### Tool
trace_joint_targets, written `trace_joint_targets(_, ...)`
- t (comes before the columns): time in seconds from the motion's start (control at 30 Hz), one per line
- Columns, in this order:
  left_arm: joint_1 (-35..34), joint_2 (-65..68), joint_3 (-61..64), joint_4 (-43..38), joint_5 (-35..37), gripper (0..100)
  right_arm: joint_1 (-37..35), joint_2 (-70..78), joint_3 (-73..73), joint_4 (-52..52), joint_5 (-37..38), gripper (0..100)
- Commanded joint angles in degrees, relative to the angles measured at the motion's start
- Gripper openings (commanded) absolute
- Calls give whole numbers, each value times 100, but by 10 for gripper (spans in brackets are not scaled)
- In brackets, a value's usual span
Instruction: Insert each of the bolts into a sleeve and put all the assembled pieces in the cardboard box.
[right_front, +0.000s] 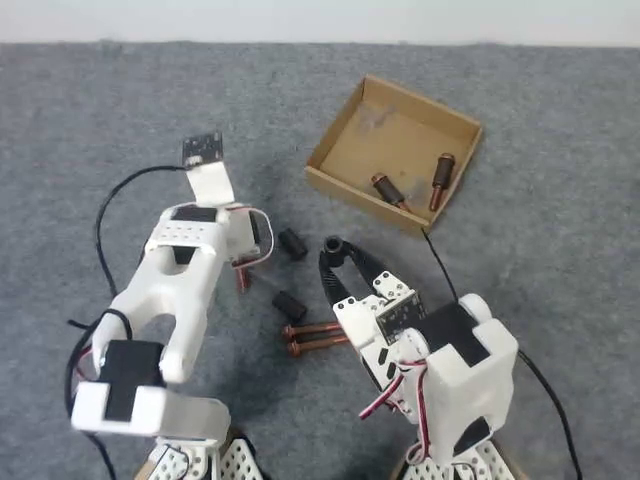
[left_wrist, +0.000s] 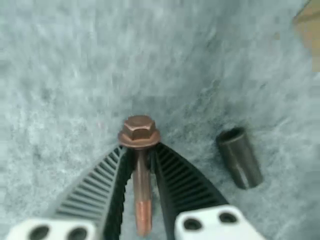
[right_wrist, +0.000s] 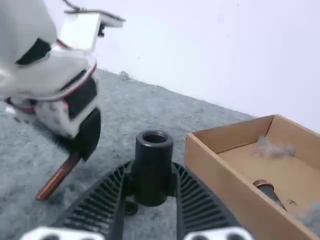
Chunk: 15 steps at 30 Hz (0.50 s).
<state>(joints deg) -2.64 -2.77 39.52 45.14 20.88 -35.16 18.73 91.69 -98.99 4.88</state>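
While the cardboard box (right_front: 385, 140) holds two assembled pieces (right_front: 388, 189), each claw grips a part.
Right gripper (right_wrist: 151, 176) is clamped on an upright sleeve (right_wrist: 152, 160) near the box; left gripper (left_wrist: 140, 152) pinches a bolt (left_wrist: 139, 132) by its shank, head beyond the fingertips. Two loose sleeves (right_front: 292, 243) and two loose bolts (right_front: 318, 338) lie between the arms.

You are at a small robotics lab bench, by the look of it. A grey carpet-like mat (right_front: 90, 110) covers the table and a bare white wall (right_front: 320, 18) closes its far edge. At the near edge stand a left white plastic robot arm (right_front: 180, 285) and a right white plastic robot arm (right_front: 468, 365), both with exposed red and black wiring.
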Motion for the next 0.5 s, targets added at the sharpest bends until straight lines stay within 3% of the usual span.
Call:
trace_joint_targets(0.0, 35, -1143, -409, -123, -44, 10, 13, -286, 158, -171, 114, 7)
trace_joint_targets(0.47, 35, -3385, -400, -158, -44, 12, -13, -286, 149, -171, 105, 7)
